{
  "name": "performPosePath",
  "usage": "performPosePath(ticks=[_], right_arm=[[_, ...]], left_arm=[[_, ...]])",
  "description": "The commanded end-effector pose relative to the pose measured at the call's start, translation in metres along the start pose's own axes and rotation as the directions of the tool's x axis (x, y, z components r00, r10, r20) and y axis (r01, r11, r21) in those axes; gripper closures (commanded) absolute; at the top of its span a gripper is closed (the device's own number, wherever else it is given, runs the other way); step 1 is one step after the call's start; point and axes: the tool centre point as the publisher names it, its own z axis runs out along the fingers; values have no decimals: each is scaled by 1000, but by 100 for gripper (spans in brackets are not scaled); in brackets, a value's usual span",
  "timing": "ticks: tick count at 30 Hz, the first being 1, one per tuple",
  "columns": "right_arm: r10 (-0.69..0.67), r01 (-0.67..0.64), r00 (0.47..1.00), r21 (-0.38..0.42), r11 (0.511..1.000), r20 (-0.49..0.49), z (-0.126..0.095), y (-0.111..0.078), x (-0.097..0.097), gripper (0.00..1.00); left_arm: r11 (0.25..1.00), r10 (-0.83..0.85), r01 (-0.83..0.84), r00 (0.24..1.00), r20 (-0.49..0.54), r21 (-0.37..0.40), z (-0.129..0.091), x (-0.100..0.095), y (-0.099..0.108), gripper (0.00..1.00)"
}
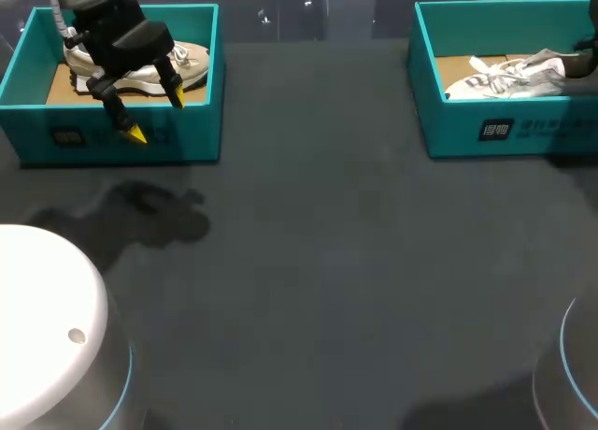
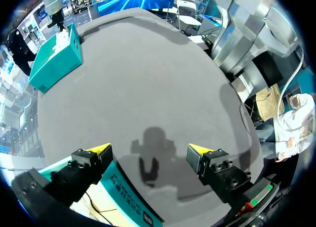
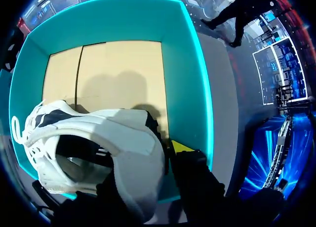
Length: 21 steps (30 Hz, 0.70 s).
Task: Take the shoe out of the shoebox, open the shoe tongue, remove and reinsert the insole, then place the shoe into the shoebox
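Left gripper (image 1: 156, 115) hangs spread wide above the left shoebox (image 1: 201, 121), beige shoe (image 1: 159, 70) lying inside — right gripper (image 1: 581, 64) sits at the heel of the white shoe (image 1: 509, 75) in the right shoebox (image 1: 467, 131), gripping the shoe.

Surface (image 1: 355, 262) is a dark grey matte mat that fills the head view. 1 blotchy shadow (image 1: 140, 215) sits on its left part. From the left wrist, 1 more shadow (image 2: 153, 155) lies on the mat.
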Motion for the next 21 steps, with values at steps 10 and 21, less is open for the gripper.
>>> performPosePath(ticks=[10, 21], right_arm=[[-21, 21, 1000, 9, 1000, -12, 20, 4, 11, 100], [-19, 20, 1000, 17, 1000, -15, 33, 2, 14, 100]], left_arm=[[1000, 1, -1, 1000, -1, -2, 0, 0, 0, 0], [1000, 1, -1, 1000, -1, -2, 0, 0, 0, 0]])
